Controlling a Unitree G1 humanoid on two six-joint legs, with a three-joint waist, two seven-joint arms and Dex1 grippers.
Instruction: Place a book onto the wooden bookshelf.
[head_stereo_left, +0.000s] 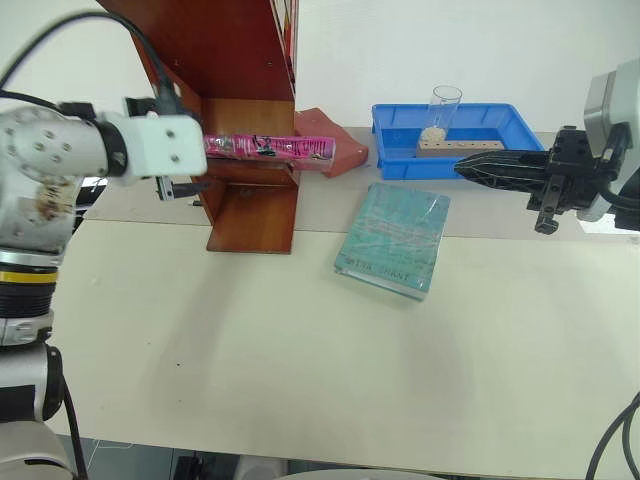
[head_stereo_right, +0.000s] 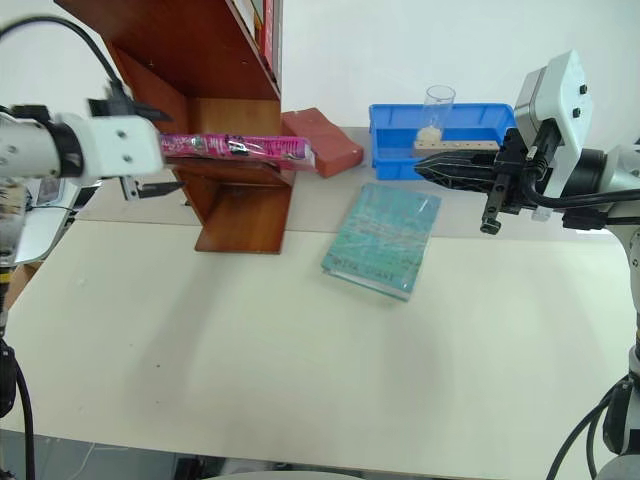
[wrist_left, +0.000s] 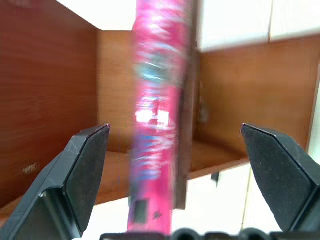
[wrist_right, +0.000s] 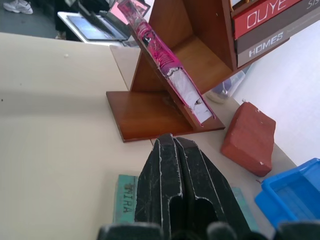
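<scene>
White tabletop (head_stereo_left: 300, 380) holds the wooden bookshelf (head_stereo_left: 245, 190) at far left; the pink book (head_stereo_left: 270, 147) lies across its low shelf. Left gripper (wrist_left: 172, 170) spread wide, released; right gripper (head_stereo_right: 435, 170) clenched, empty.

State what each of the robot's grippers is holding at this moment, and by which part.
Nothing is held. The left gripper has its jaws wide apart on either side of the pink book, which rests on the wooden bookshelf. The right gripper is shut on nothing.

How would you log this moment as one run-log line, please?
left gripper: open, astride pink book | book: on bookshelf ledge | right gripper: shut, empty
</scene>
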